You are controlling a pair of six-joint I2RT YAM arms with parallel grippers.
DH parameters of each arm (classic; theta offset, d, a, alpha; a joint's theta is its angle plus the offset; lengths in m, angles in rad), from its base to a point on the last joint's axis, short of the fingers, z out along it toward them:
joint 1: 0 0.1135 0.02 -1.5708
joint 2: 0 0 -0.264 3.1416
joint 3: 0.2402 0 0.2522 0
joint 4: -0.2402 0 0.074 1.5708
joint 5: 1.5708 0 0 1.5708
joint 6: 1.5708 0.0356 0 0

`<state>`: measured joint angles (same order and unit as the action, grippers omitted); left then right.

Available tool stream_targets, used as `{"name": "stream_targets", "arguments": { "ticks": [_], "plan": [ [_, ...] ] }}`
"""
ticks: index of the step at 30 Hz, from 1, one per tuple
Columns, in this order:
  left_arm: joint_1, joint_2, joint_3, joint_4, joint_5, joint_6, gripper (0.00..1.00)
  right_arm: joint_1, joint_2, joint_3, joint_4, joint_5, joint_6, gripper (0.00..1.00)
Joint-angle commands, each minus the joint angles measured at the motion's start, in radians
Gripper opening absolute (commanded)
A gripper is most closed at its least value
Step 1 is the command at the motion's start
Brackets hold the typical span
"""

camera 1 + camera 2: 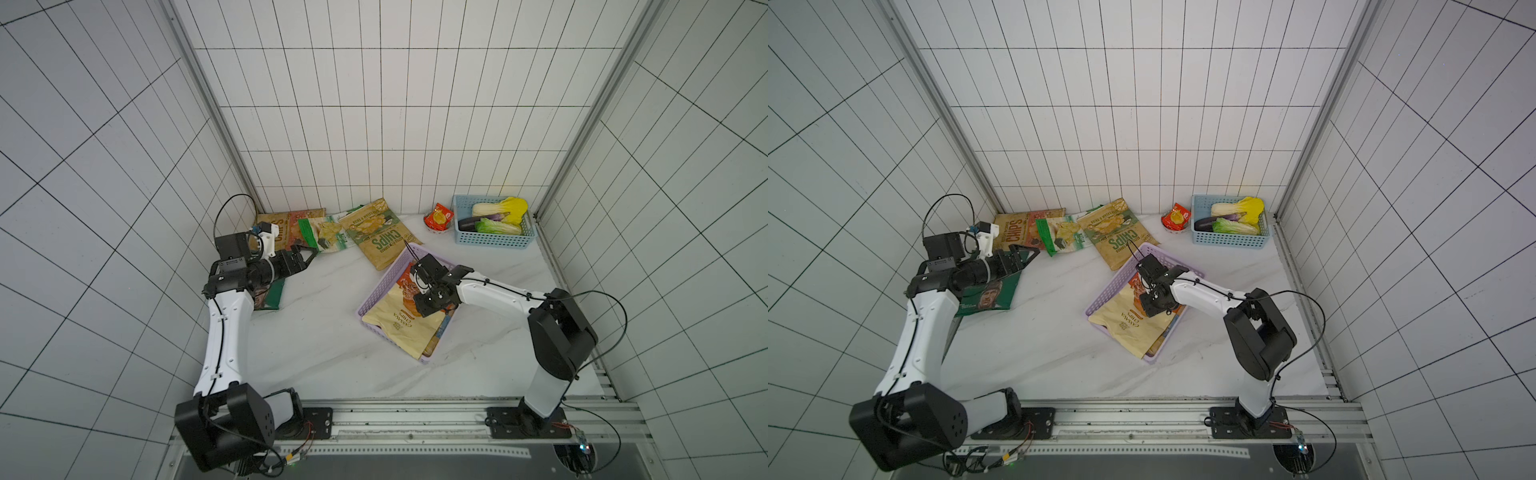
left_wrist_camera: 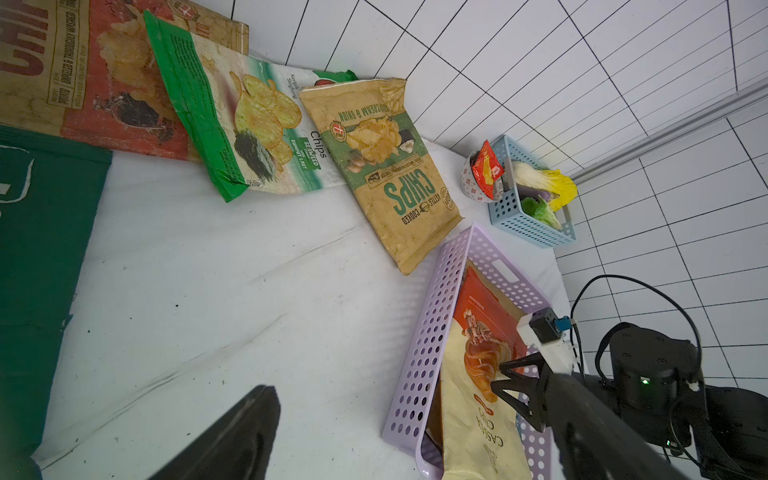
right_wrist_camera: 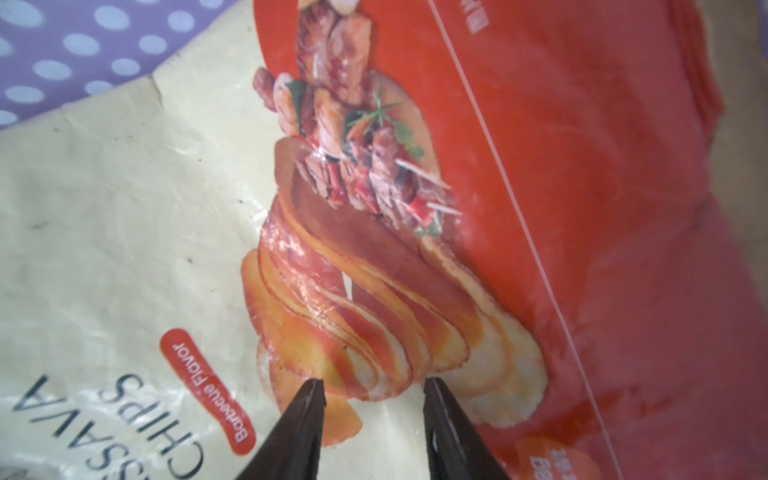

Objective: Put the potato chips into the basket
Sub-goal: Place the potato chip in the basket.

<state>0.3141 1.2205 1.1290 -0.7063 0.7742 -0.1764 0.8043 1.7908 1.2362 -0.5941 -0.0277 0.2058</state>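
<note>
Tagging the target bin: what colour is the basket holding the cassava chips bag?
The basket is lilac with perforated walls; clearest in the left wrist view.

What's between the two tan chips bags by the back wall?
The green-and-white seaweed chips bag, overlapping the red-printed tan bag; clearest in the left wrist view.

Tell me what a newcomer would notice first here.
The cream-and-red cassava chips bag lying in the lilac basket mid-table, with the right pincer open just over it. Next, the green-lettered CHIPS bag among others along the back wall, and the light blue basket of vegetables in the far corner.
</note>
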Motion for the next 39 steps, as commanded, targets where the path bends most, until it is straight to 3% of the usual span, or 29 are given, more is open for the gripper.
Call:
{"name": "stream_targets", "arguments": {
  "ticks": [1,15,19,25,28,39],
  "plan": [
    [-0.001,-0.013,-0.006,0.025,-0.007,0.008,0.98,-0.016,0.05,0.03,0.009,0.061,0.003,0.43],
    [-0.001,-0.018,-0.006,0.024,-0.01,0.009,0.99,-0.101,0.044,0.113,0.003,0.122,-0.019,0.43],
    [-0.001,-0.017,-0.006,0.024,-0.014,0.011,0.98,-0.092,-0.011,0.121,-0.012,-0.007,-0.007,0.43],
    [-0.001,-0.013,-0.006,0.026,-0.014,0.011,0.98,-0.055,-0.104,0.081,-0.008,-0.375,0.023,0.41],
    [-0.001,-0.007,-0.003,0.026,-0.015,0.011,0.98,-0.027,-0.118,0.037,0.01,-0.502,0.041,0.4],
    [-0.001,-0.005,0.0,0.022,-0.021,0.021,0.98,0.077,-0.009,-0.084,0.215,-0.583,0.141,0.33]
  ]
}}
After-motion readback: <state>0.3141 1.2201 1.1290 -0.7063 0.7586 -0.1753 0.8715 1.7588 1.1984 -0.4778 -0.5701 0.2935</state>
